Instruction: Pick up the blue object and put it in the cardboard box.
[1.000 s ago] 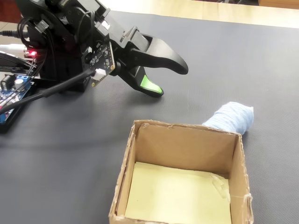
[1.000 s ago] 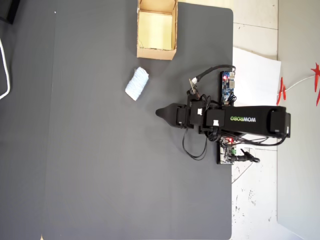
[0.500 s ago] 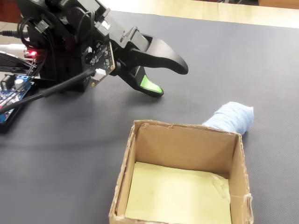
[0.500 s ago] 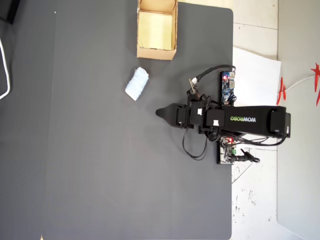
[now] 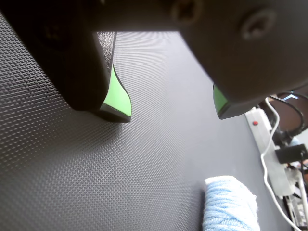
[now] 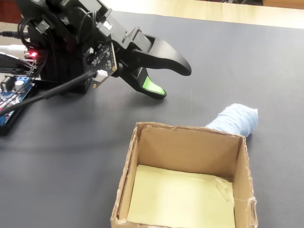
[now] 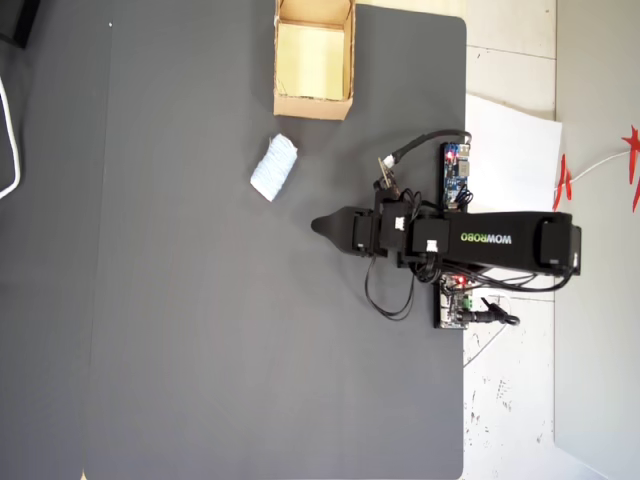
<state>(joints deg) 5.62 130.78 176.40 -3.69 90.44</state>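
Tool: the tool was open, with a clear gap between its two green-lined tips, and it held nothing; it hung low over the dark counter, near the middle of the overhead view.
Blue object: the blue object lay on the counter, up and to the left of the tool in the overhead view, apart from it.
Cardboard box: the cardboard box sat at the top edge of the overhead view, close to the blue object but not touching it.

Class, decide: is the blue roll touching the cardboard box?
Apart. The overhead view shows a strip of dark mat between the blue roll and the cardboard box; the fixed view hides this gap behind the box wall.
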